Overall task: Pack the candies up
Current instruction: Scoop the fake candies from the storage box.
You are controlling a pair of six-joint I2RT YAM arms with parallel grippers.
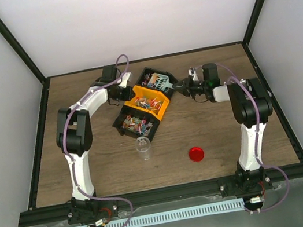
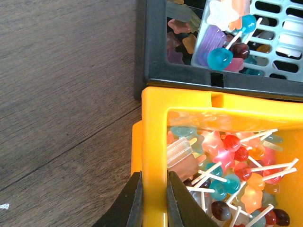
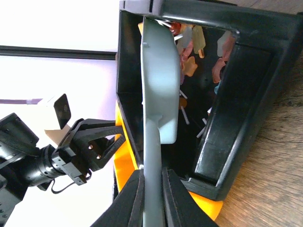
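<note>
Obs: left gripper [image 2: 154, 189] pinches yellow bin [image 2: 199, 101] wall, likely steadying it; right gripper [image 3: 152, 184] clamps scoop [image 3: 158, 85] handle, bowl among candies [image 3: 189, 66]

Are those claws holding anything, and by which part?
Left gripper pinches the yellow bin by its wall; right gripper holds the scoop by its handle.

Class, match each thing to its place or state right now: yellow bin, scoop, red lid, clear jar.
Things:
1 yellow bin
2 scoop
3 red lid
4 clear jar

Places or states:
A lies alone on the table
B handle held by the right fingers
C stands beside the near black bin
D wall pinched by the left fingers

Pairs: 1-D, 2-B, 3-A, 4-C
</note>
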